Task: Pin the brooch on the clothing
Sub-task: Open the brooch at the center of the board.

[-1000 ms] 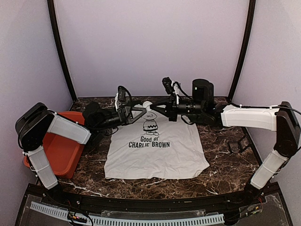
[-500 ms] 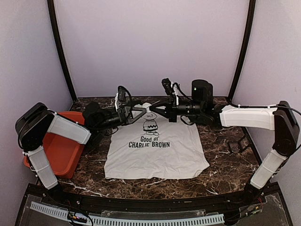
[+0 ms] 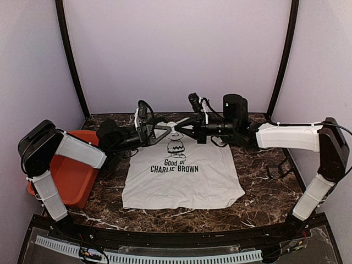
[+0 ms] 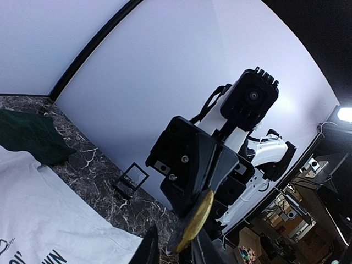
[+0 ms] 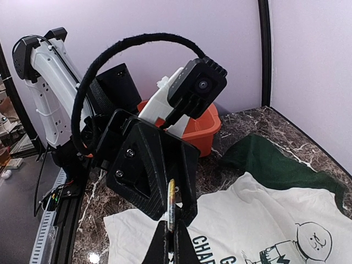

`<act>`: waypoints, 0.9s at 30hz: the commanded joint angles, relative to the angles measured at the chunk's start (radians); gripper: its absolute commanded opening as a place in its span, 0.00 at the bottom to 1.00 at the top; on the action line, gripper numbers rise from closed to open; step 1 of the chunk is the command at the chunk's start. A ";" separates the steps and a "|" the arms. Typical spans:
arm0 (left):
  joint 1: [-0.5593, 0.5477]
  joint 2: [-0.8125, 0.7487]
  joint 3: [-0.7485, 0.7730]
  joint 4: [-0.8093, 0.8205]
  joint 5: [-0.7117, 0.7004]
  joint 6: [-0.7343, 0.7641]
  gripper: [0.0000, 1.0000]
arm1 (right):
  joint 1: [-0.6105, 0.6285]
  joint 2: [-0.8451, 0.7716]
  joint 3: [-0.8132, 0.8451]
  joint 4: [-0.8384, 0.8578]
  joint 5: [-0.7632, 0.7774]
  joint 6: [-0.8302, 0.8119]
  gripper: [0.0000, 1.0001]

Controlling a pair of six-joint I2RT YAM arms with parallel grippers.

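1. Gold brooch (image 5: 171, 204) hangs between both arms above the chest of the T-shirt (image 3: 181, 176). Likely light, rigid, slick; best pinched by the rim.
2. Grip: right fingers (image 5: 159, 247) pinch its edge; left fingers (image 4: 149, 248) sit narrowly at the other end, clamping unclear.
3. Shirt lies flat on the tabletop (image 3: 264, 198); soft, will bunch.
4. Red bin (image 3: 69, 179): contents not discernible.

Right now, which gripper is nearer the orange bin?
Left. The left gripper hangs above the T-shirt, on the side toward the orange bin; the right gripper, pinching the brooch, faces it tip to tip, farther from the bin.
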 commanded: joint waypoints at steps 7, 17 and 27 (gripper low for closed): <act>0.008 0.001 0.015 0.257 0.007 -0.001 0.07 | 0.029 0.026 0.041 -0.033 0.038 -0.043 0.00; 0.005 -0.034 0.004 0.155 -0.013 0.068 0.01 | 0.052 0.044 0.074 -0.029 0.048 -0.010 0.00; -0.014 -0.056 0.020 0.047 0.009 0.133 0.03 | 0.076 0.069 0.120 -0.072 0.126 -0.023 0.00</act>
